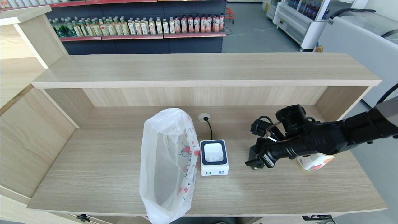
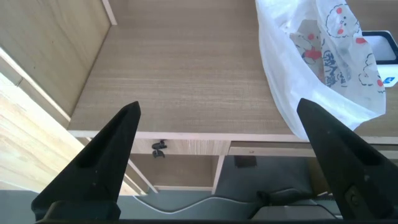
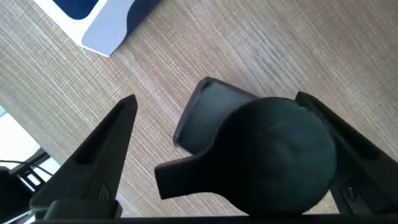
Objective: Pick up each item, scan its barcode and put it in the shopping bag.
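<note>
Right gripper (image 3: 216, 98) is seen spread astride a black item (image 3: 273, 155) right of the scanner (image 1: 214, 157); jaws are already lowered and starting to close; left gripper (image 2: 219, 104) likewise spread.

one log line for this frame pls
right gripper: open around dark item, right of scanner | left gripper: open, at counter front edge near shopping bag | printed container: on counter under right arm

Head camera overlooks the counter (image 1: 124, 161); left wrist views its front edge, right wrist hovers close; all share the scanner (image 1: 214, 157).
</note>
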Tool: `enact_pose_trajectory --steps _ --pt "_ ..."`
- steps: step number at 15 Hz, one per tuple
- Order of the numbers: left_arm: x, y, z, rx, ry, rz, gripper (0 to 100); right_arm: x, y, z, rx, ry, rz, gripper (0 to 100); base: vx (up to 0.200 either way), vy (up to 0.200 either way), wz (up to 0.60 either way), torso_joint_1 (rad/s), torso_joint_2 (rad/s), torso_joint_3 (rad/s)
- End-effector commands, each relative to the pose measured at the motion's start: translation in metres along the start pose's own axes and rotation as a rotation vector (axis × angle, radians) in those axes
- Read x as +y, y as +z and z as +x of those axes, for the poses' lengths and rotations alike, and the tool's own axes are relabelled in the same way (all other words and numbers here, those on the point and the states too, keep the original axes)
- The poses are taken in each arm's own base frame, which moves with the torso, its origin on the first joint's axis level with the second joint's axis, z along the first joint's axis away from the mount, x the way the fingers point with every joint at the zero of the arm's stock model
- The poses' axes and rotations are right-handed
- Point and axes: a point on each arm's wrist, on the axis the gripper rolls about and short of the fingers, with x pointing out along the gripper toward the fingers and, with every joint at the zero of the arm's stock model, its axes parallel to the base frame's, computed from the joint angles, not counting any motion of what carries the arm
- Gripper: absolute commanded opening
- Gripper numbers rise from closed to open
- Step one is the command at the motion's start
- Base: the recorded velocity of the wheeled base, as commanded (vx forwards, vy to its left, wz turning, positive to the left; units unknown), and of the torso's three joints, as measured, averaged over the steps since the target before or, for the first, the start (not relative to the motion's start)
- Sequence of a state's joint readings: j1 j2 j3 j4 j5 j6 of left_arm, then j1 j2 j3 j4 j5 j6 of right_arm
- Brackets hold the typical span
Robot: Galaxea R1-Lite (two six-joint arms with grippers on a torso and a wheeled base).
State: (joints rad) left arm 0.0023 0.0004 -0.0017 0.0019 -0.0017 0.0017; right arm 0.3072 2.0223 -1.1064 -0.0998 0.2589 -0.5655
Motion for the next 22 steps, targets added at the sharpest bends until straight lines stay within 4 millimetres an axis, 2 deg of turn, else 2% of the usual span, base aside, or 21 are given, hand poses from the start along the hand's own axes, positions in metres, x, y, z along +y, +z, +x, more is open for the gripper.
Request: enact_pose_trajectory --steps 1,5,8,10,13,14,15,17,20,21,22 --pt "0.0 0.0 0.0 -0.001 0.001 0.0 100 -0.001 0.003 -0.006 -0.014 -0.008 -0.007 0 0.0 0.0 0.0 0.0 0.0 0.0" --pt "0.0 0.0 0.0 -0.001 0.001 0.0 100 -0.011 -0.001 -0.027 -0.029 -0.055 0.012 0 0.0 0.0 0.0 0.0 0.0 0.0" --pt "0.0 0.0 0.0 -0.001 0.001 0.0 100 -0.01 -0.009 -0.044 -0.025 -0.071 0.03 0 0.0 0.0 0.0 0.0 0.0 0.0" --pt "0.0 0.0 0.0 0.001 0.001 0.0 100 -0.011 -0.005 -0.068 -0.064 -0.109 0.046 0 0.0 0.0 0.0 0.0 0.0 0.0" --pt "0.0 0.0 0.0 -0.001 -0.001 0.0 100 -0.021 -0.004 -0.126 -0.158 -0.232 0.134 0 0.0 0.0 0.0 0.0 0.0 0.0" --pt "0.0 0.0 0.0 0.001 0.001 0.0 100 -0.015 -0.007 -0.142 -0.177 -0.258 0.13 0 0.0 0.0 0.0 0.0 0.0 0.0" --pt "0.0 0.0 0.0 0.001 0.001 0.0 100 -0.007 -0.011 -0.15 -0.181 -0.265 0.123 0 0.0 0.0 0.0 0.0 0.0 0.0" --pt "0.0 0.0 0.0 0.001 0.001 0.0 100 0.022 -0.035 -0.167 -0.214 -0.321 -0.063 0 0.0 0.0 0.0 0.0 0.0 0.0" --pt "0.0 0.0 0.0 0.001 0.001 0.0 100 0.054 -0.069 -0.169 -0.315 -0.398 -0.395 0 0.0 0.0 0.0 0.0 0.0 0.0" --pt "0.0 0.0 0.0 0.001 0.001 0.0 100 0.058 -0.073 -0.166 -0.334 -0.373 -0.506 0 0.0 0.0 0.0 0.0 0.0 0.0" --pt "0.0 0.0 0.0 0.001 -0.001 0.0 100 0.059 -0.074 -0.166 -0.335 -0.37 -0.514 0 0.0 0.0 0.0 0.0 0.0 0.0"
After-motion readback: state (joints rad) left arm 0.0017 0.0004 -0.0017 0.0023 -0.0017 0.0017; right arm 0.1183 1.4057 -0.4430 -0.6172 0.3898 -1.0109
